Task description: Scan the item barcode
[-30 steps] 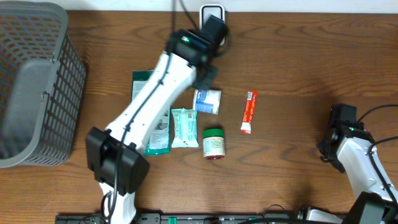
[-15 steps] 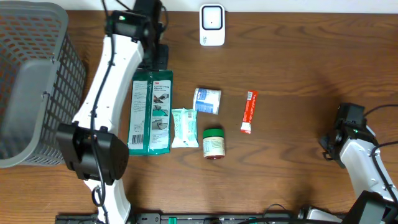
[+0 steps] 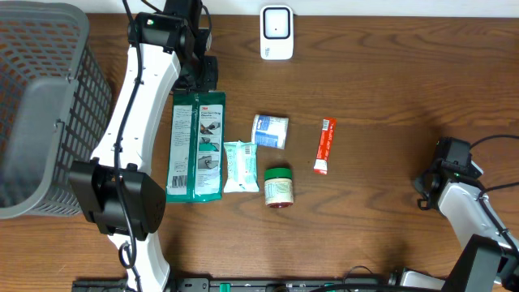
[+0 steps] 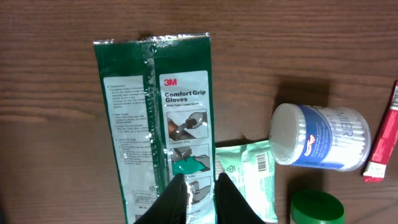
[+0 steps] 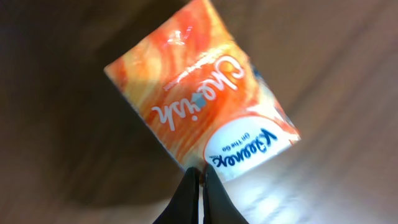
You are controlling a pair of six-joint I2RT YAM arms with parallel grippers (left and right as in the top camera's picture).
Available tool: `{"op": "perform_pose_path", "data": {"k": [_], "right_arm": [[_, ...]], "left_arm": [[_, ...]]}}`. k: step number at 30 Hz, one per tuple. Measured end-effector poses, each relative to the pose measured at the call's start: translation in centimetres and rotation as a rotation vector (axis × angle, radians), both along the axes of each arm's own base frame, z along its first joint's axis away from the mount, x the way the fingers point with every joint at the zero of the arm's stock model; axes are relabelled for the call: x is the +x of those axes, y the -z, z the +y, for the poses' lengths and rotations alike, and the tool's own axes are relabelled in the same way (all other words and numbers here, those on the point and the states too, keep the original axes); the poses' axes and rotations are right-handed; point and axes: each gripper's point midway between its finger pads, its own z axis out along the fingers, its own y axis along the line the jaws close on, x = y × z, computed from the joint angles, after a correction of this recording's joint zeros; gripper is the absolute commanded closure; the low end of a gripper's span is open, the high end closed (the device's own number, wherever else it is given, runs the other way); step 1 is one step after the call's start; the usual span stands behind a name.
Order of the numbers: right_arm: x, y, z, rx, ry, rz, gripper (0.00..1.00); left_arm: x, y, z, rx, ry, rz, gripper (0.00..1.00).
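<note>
Clamping the glossy orange tissue pack (image 5: 202,109) in the clenched right pincer (image 5: 200,176) at the desk's right edge, the arm should carry it barcode-first to the white scanner (image 3: 276,32), while the left pincer (image 4: 200,185) hovers nearly closed, empty.

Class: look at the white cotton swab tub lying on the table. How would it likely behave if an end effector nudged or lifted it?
The cotton swab tub lies on its round side, so a nudge would probably roll it. Holding only swabs, it is likely light. Its smooth plastic wall may slip in a loose grip.
</note>
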Motion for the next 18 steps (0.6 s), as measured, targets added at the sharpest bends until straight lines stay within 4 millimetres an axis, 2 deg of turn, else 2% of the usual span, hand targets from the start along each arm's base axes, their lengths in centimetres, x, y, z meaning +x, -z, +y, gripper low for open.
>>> {"op": "perform_pose_path", "data": {"k": [3, 5, 8, 12, 14, 15, 16, 17, 18], "right_arm": [[-0.3, -0.2, -0.5, -0.035, -0.006, 0.027, 0.98], [0.2, -0.1, 0.0, -0.003, -0.05, 0.025, 0.9], [1.7, -0.2, 2.0, 0.103, -0.161, 0.004, 0.78], [3.0, -1.4, 5.9, 0.247, -0.323, 0.028, 0.6], [4.0, -2.7, 8.4, 0.304, -0.414, 0.032, 0.47], [4.6, -3.5, 9.6, 0.324, -0.458, 0.027, 0.45], [5.5, -4.4, 10.9, 0.343, -0.509, 0.01, 0.44], [6.3, -5.3, 12.0, 0.356, -0.549, -0.012, 0.44], [7.4, -6.4, 13.3, 0.37, -0.588, -0.045, 0.45]], "left_arm": [[0.0, 0.0, 0.0, 0.0, 0.002, -0.001, 0.83], [0.0, 0.0, 0.0, 0.0, 0.002, -0.002, 0.83], [0.3, -0.1, -0.1, -0.001, 0.006, -0.012, 0.83], [0.6, -0.2, 0.1, 0.005, 0.015, -0.029, 0.83], [0.9, -0.3, 0.5, 0.007, 0.009, -0.041, 0.75], [1.1, -0.5, 0.8, 0.006, -0.003, -0.049, 0.72], [1.2, -0.7, 1.1, 0.005, -0.015, -0.057, 0.67], [1.3, -0.9, 1.6, 0.006, -0.028, -0.064, 0.57], [1.3, -1.2, 2.1, 0.009, -0.037, -0.07, 0.51]]}}
